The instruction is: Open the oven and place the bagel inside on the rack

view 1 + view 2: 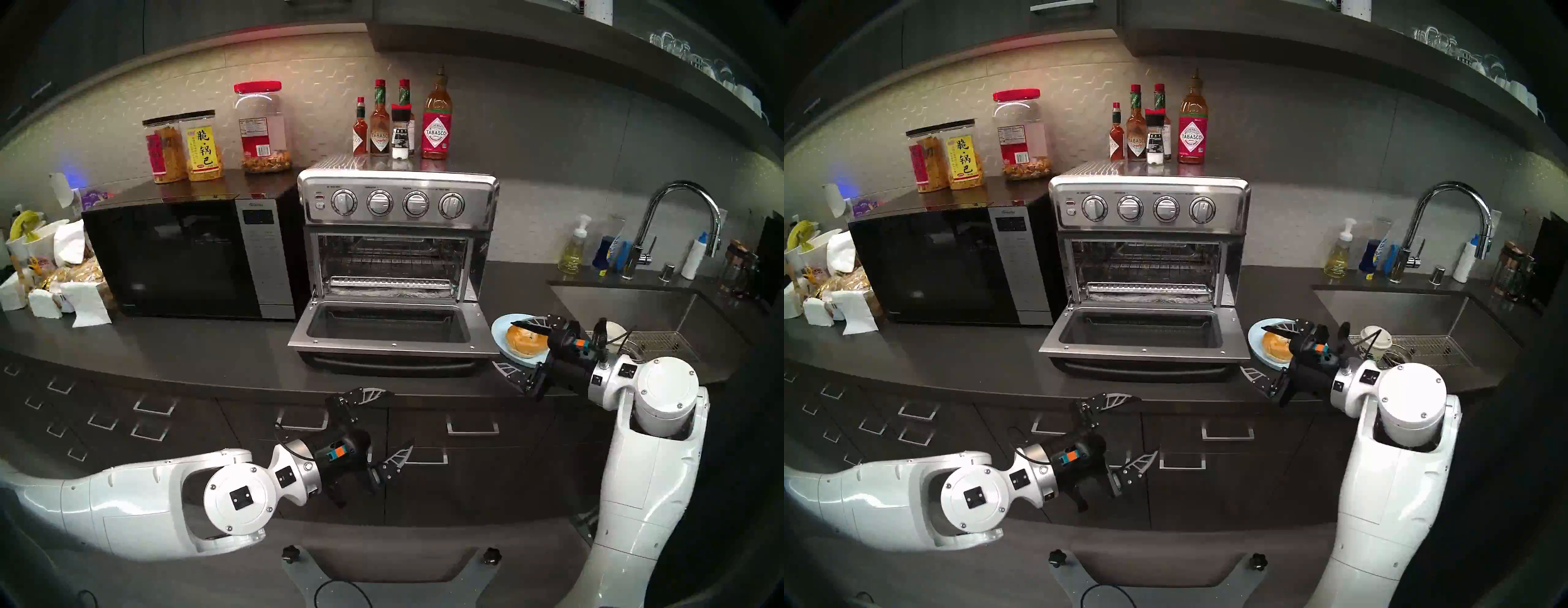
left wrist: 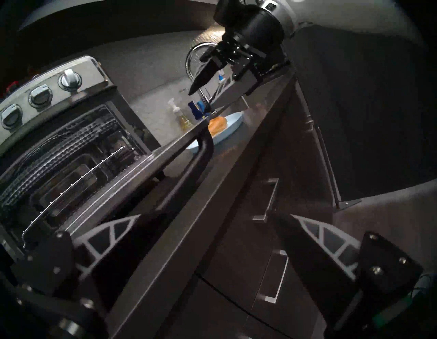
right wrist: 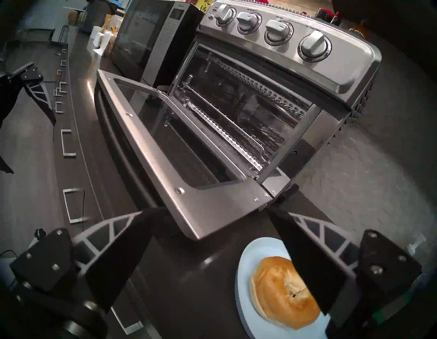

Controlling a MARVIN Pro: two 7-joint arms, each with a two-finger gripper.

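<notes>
The steel oven (image 1: pixel 396 204) stands on the counter with its glass door (image 1: pixel 390 335) dropped flat toward me. Its wire rack (image 1: pixel 392 282) shows inside, with nothing on it. The golden bagel (image 1: pixel 526 342) lies on a light blue plate (image 1: pixel 502 327) just right of the door. My right gripper (image 1: pixel 502 345) is open at the plate's right side: one finger is over the bagel (image 3: pixel 276 291), the other in front of the plate. My left gripper (image 1: pixel 403 418) is open and empty, below the counter edge in front of the door handle (image 2: pixel 201 151).
A black microwave (image 1: pixel 186 259) stands against the oven's left side. Sauce bottles (image 1: pixel 401 123) stand on the oven top. The sink (image 1: pixel 636 314), with a faucet (image 1: pixel 679 220) and a soap bottle (image 1: pixel 572 250), lies to the right. Drawer handles (image 1: pixel 473 424) line the cabinets below.
</notes>
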